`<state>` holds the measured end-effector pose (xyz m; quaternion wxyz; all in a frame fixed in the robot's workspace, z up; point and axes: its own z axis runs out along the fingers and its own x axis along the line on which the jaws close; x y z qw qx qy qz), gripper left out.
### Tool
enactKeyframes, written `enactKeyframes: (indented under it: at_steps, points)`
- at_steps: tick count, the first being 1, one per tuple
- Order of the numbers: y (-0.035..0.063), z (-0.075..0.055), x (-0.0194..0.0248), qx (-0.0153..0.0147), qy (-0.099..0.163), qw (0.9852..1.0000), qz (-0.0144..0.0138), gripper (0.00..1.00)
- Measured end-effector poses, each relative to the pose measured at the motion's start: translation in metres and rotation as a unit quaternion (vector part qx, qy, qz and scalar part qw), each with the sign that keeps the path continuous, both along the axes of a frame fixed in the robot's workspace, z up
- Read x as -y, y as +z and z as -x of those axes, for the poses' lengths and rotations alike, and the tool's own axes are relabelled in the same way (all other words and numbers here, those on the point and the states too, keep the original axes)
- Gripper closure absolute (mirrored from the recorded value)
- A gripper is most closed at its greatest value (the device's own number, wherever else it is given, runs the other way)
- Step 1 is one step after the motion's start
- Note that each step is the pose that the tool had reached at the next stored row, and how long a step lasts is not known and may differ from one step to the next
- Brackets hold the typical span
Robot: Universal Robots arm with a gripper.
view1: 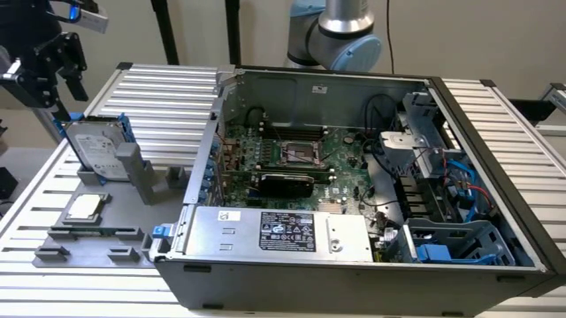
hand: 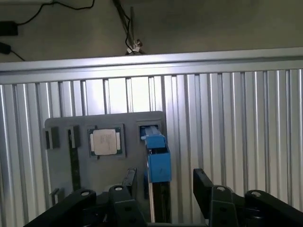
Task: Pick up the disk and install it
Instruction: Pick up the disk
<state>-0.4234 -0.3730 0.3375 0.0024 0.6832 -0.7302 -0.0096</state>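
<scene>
One grey fixture plate [view1: 89, 248] lies nearest on the ribbed metal table [view1: 495, 126], at the exterior view's left, just beside an open computer case [view1: 354, 278]. In the case's near corner sits a large silver box [view1: 283, 230] with a black label, and beyond it lies the green motherboard [view1: 292, 156]. A little farther back on the plate, a small square chip [view1: 84, 207] rests flat in its recess. Farther still, the disk [view1: 95, 154] stands on edge in a grey holder [view1: 132, 173] — pale label showing, blue rails along its sides. The gripper [view1: 60, 89] hangs above the disk and apart from it, released and grasping nothing. In the wrist view its black fingers [hand: 202, 184] are spread wide to either side of the disk's blue edge — not touching it. Farthest back, beyond the case, rises the arm's base [view1: 340, 30]
</scene>
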Motion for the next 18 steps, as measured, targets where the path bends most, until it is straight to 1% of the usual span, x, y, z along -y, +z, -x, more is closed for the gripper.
enactKeyframes:
  at_steps: [5,13,18]
  points:
    - [-0.0087,0.007,0.0000,0.0002,0.000,1.0000,0.0000,0.00]
    - [-0.0232,0.007,0.0001,0.0000,0.002,1.0000,0.0004,0.00]
    - [-0.0322,0.007,0.0011,0.0001,0.009,1.0000,0.0005,0.00]
